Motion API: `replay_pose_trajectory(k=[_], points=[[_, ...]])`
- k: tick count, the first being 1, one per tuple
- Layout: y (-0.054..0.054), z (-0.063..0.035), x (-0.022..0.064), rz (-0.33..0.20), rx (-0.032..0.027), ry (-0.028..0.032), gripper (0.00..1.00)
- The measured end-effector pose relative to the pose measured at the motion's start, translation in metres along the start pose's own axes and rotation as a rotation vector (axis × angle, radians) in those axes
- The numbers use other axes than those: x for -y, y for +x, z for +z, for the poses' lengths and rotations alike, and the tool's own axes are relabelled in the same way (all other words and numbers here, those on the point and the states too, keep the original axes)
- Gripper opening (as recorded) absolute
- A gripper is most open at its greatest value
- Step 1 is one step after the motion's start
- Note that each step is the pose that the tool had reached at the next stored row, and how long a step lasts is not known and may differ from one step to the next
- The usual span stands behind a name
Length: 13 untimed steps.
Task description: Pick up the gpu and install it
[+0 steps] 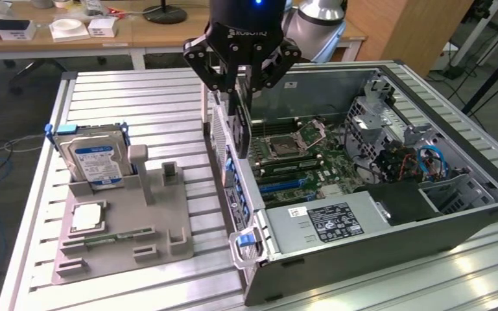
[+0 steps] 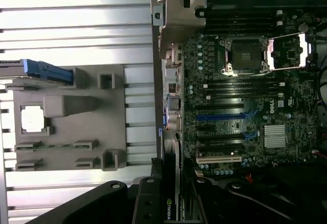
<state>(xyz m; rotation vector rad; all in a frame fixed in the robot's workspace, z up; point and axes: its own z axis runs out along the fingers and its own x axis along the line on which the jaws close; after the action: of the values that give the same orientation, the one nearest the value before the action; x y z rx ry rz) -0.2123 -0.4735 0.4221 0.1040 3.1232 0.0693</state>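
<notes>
**A:** While the gpu [image 1: 241, 129] hangs like that, what can go wrong?

**B:** Snagging, mostly. It's pinched between the jaws by its upper part, board vertical, long side hanging down. It sits right over the computer case [image 1: 456, 214] wall on the exterior view's left and isn't seated in any slot. If it goes down off-line, the bracket or lower edge could catch that wall instead of dropping inside.

**A:** Slip risk?

**B:** Some. The grip is high on a thin board, so a knock at the bottom could swing it in the jaws. Then the connector edge wouldn't meet the blue slot [image 2: 219, 117] on the motherboard [image 1: 318, 165] squarely. Pressing down like that could stress both.

**A:** Is it touching the wall now?

**B:** Hard to call. The lower edge looks just beside or just above the wall, and I can't tell which. The wrist view has the gpu edge-on with a green logo showing, next to the case's slotted wall.

**A:** Arm pose?

**B:** The arm [image 1: 318, 10] reaches from the far side with the wrist pointing straight down. The jaws are vertical above that left wall, clamped on the gpu, not spread.

**A:** Anything nearby?

**B:** A hard drive [image 1: 93, 162] stands in the grey fixture [image 1: 119, 259] on the bench [image 1: 128, 97], well apart from the jaws.
</notes>
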Motion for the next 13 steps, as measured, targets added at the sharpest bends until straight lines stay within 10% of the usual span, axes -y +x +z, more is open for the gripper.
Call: replay_pose_trajectory(k=[13], points=[[-0.0088,0.0002,-0.0006,0.0,0.0,-0.0001,0.26]])
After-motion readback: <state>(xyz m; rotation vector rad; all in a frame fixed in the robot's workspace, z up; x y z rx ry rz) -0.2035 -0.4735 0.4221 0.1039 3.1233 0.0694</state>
